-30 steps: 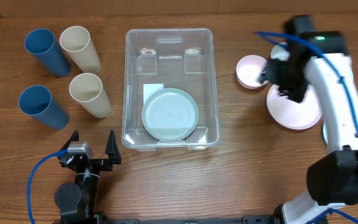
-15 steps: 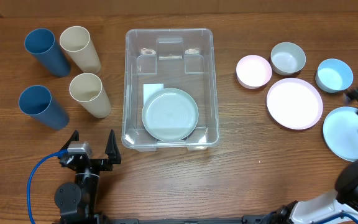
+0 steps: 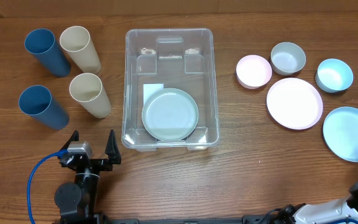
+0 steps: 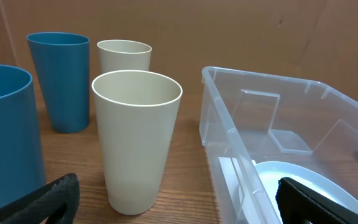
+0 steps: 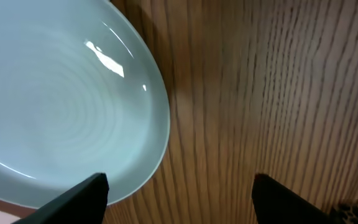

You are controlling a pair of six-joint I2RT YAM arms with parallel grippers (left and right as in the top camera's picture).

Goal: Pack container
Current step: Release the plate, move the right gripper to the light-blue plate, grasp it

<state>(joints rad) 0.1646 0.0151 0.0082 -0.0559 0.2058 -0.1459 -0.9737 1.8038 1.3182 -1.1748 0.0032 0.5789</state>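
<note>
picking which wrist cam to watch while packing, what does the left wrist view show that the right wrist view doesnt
Only the left wrist view: the container with a pale green plate lying in it, and beside it four upright cups: near cream cup, far cream cup, near blue cup, far blue cup.
Only the right wrist view: a pale blue plate, seen close from above.
Both: the wooden table.
</note>
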